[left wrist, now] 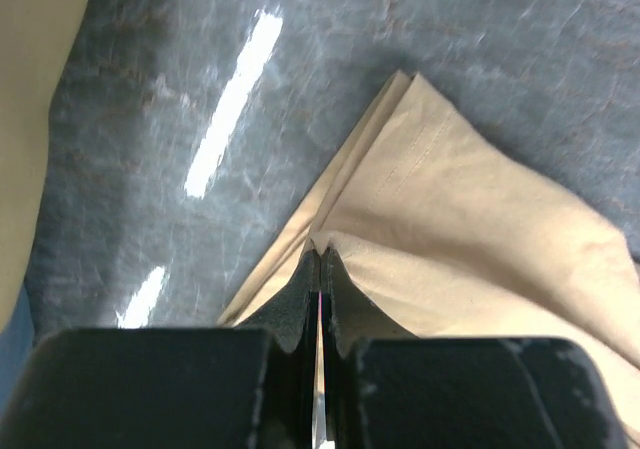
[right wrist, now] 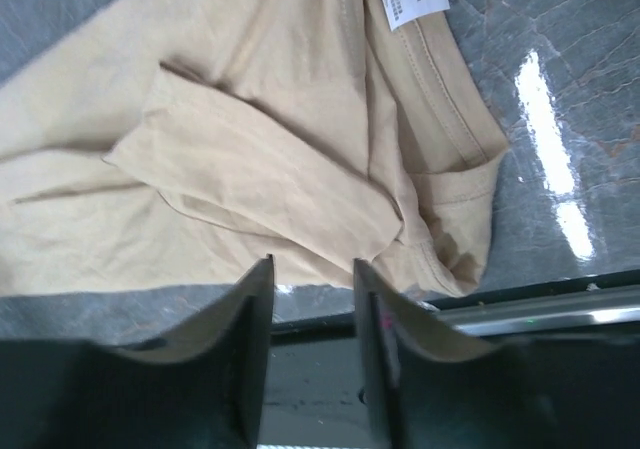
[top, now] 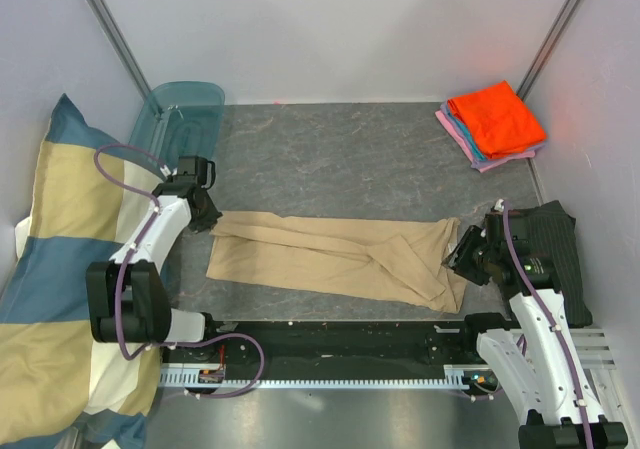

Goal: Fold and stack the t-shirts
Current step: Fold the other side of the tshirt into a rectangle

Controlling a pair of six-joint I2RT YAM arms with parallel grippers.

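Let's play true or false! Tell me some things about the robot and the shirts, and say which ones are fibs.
1. The left pincer is shut on the tan shirt. True.
2. The right pincer is squeezing the tan shirt too. False: its fingers stand apart with nothing between them.
3. The orange shirt is on top of the stack. True.
4. The stack sits right next to the pillow. False: the stack is in the far right corner, and the pillow is over on the left.
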